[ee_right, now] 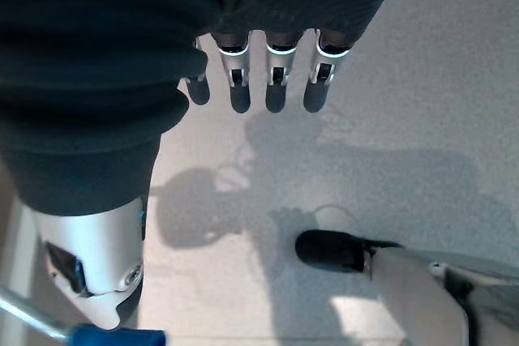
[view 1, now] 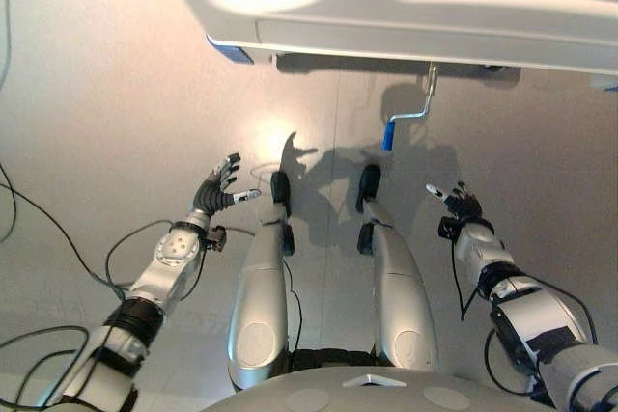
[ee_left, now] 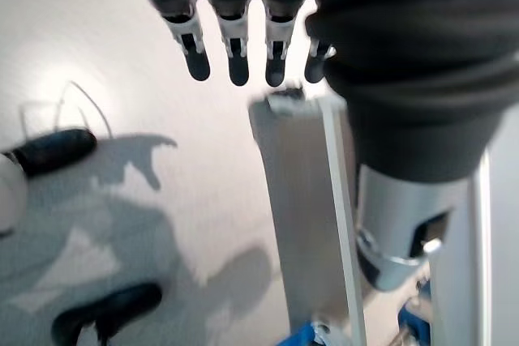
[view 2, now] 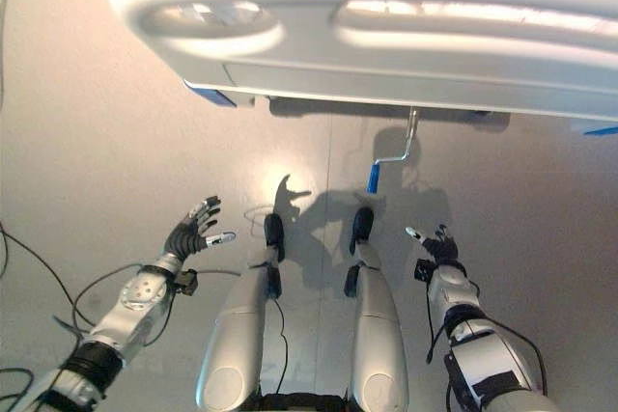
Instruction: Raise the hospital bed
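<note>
Bed footboard (view 1: 406,7) spans the far side above pale floor (view 1: 97,94). Crank (view 1: 413,108) hangs beneath it, blue grip (view 1: 389,134) lowest, untouched. Left hand (view 1: 218,188) and right hand (view 1: 456,202) both relaxed, empty, well short. Advice: right hand is nearer; wrap the grip fully before turning.

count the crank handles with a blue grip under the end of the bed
1. A single crank handle hangs below the bed's white footboard, near its middle, blue grip at the lower end. More may be hidden under the bed frame. Neither robot hand touches it.
</note>
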